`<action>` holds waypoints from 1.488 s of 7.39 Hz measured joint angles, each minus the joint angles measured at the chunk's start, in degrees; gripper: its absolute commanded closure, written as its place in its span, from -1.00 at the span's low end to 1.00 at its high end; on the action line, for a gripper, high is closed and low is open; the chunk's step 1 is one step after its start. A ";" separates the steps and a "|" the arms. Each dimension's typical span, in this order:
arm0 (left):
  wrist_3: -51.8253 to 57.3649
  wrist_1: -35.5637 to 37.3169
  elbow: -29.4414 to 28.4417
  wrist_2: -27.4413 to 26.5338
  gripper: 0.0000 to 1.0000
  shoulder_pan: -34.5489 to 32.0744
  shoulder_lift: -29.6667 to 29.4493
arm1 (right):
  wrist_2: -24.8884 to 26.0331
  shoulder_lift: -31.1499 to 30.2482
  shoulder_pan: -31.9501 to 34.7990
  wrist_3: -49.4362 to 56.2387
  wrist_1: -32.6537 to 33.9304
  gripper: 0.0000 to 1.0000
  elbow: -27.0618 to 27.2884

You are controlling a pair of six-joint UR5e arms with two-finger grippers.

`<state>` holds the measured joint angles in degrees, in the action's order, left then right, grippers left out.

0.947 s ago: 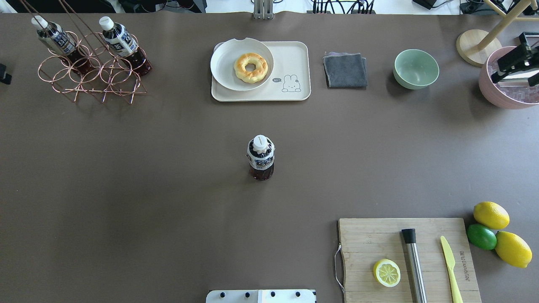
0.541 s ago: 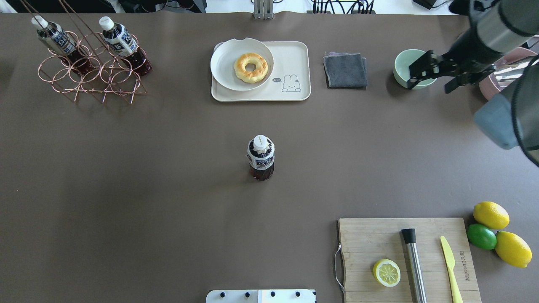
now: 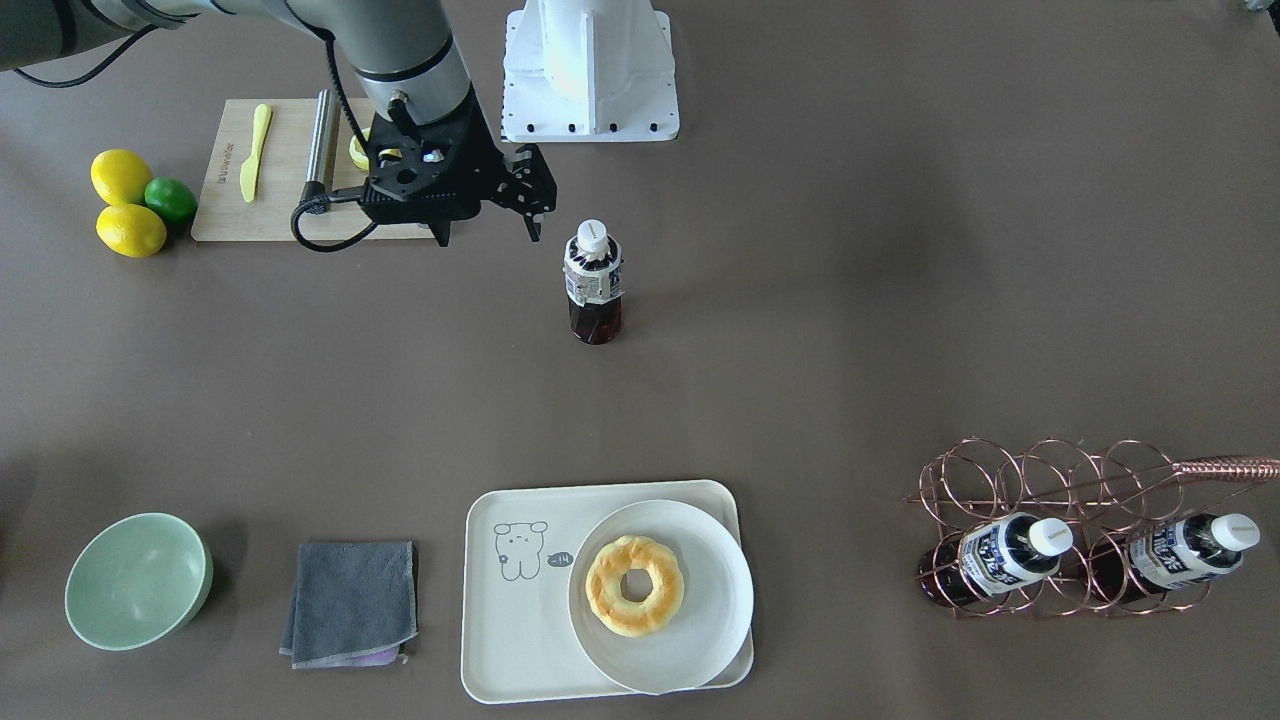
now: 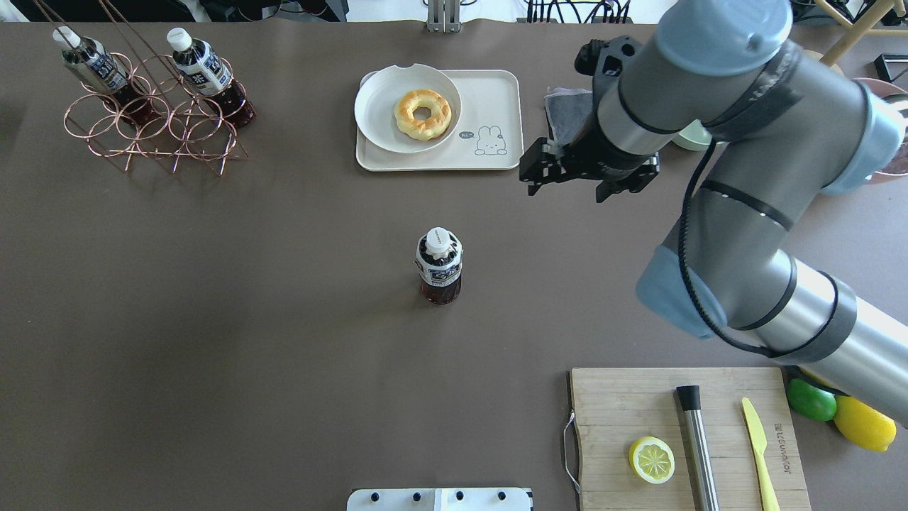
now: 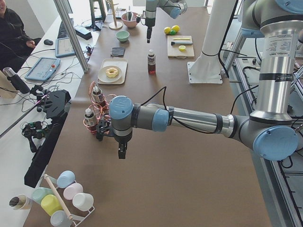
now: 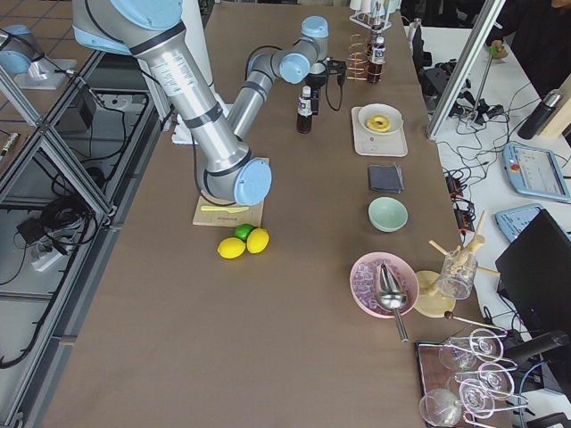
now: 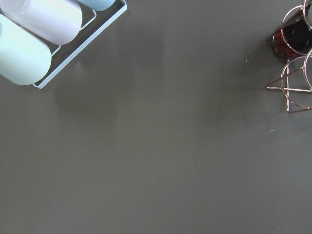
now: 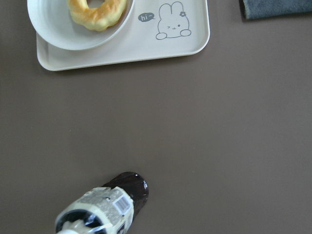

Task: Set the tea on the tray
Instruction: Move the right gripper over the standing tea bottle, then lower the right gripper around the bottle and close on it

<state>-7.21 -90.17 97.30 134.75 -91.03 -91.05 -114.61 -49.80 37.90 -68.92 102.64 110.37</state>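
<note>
The tea stands upright alone mid-table, also in the front view and at the bottom left of the right wrist view. The cream tray with the rabbit drawing lies beyond it, also in the front view. It carries a round plate with a doughnut. My right gripper hangs open and empty above the table, to the right of the tea and just short of the tray's near right corner. My left gripper shows only in the left side view; I cannot tell its state.
Two more tea bottles lie in a copper wire rack at far left. A grey cloth and green bowl sit right of the tray. A cutting board with lemon half, muddler and knife is near right.
My right arm has swung in from the far right, past the green bowl, to a spot between the tray and the tea. The tea has not moved.
</note>
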 measured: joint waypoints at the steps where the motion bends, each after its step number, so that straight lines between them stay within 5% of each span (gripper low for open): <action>1: 0.70 0.44 -0.31 -0.01 -0.94 -0.19 0.27 | 0.71 3.36 -1.81 -1.40 3.52 -1.00 -0.27; 2: 0.99 0.62 -0.42 -0.01 -0.94 -0.44 0.86 | 1.33 6.71 -3.30 -2.26 6.96 -0.99 -1.16; 3: 1.09 0.67 -0.48 0.03 -0.94 -0.61 1.36 | 2.66 9.45 -4.89 -3.42 8.69 -0.77 -2.72; 5: 1.14 0.65 -0.61 -0.05 -0.95 -0.70 1.65 | 5.62 12.75 -7.23 -4.15 9.61 -0.73 -6.12; 6: 1.14 0.61 -0.90 -0.17 -0.95 -0.72 1.62 | 6.77 13.98 -7.53 -3.66 9.57 -0.27 -8.13; 11: 1.15 0.07 -1.96 -0.27 -0.95 -0.79 1.18 | 9.19 14.51 -7.77 -1.24 9.25 -0.37 -10.94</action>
<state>-6.06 -90.10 95.34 134.47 -91.82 -89.87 -105.42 -35.29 30.13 -70.16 111.89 99.43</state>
